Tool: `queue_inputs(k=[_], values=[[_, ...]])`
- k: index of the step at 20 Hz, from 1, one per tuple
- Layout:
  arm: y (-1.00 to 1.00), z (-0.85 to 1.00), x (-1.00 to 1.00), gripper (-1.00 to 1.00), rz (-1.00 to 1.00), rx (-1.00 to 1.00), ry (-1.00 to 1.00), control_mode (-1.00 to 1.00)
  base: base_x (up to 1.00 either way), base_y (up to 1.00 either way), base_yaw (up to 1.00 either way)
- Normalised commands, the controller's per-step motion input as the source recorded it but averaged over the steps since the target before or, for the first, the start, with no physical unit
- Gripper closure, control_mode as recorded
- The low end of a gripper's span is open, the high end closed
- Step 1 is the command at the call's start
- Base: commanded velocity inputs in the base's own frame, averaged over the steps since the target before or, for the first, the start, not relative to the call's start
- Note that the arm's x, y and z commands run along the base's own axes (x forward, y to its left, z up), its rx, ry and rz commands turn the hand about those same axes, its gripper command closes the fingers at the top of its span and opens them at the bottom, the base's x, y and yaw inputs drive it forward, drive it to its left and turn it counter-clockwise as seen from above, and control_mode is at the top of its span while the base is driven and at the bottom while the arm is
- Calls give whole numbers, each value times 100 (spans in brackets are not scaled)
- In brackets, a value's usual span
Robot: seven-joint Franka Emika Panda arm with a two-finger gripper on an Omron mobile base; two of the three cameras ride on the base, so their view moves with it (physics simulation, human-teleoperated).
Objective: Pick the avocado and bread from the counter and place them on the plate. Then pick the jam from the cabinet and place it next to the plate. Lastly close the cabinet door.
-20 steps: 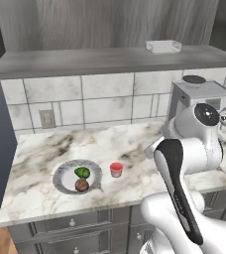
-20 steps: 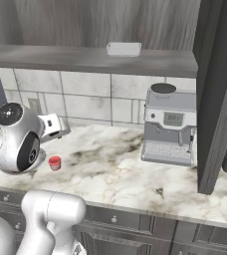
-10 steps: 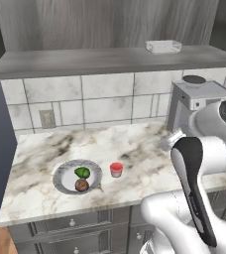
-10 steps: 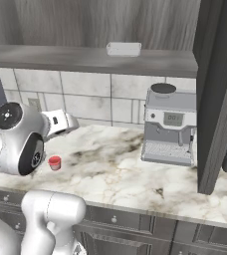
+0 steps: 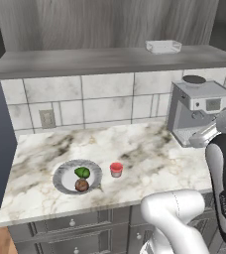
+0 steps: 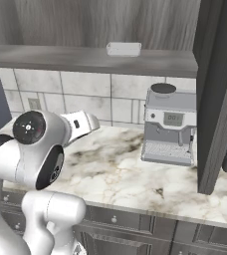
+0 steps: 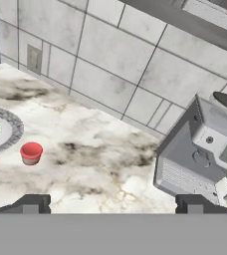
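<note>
While the avocado (image 5: 82,172) and bread (image 5: 81,185) sit on the plate (image 5: 62,178) (jam (image 5: 116,169) just beside it, near the counter's (image 5: 149,149) front edge), the gripper's (image 7: 110,203) jaws gape wide, holding nothing.

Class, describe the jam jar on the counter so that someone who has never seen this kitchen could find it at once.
Start at the white marble counter under the tiled wall and find the round plate with the speckled grey rim near its front edge. Just beside that plate, towards the coffee machine, stands the jam, apart from the rim. It is the only small red thing there; the avocado and bread lie on the plate.
</note>
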Motion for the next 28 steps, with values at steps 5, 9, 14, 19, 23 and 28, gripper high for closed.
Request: queue_inputs(k=[5, 9, 14, 19, 23, 28], values=[[-25, -22, -16, -100, 0, 0, -17, -100, 0, 0, 0], [-18, -29, -6, -100, 0, 0, -16, -100, 0, 0, 0], [-27, -36, 0, -100, 0, 0, -14, -100, 0, 0, 0], [-30, -32, 0, -100, 0, 0, -18, -100, 0, 0, 0], [-38, -17, 0, -100, 0, 0, -23, -100, 0, 0, 0], [-57, 0, -4, -100, 0, 0, -17, -100, 0, 0, 0]])
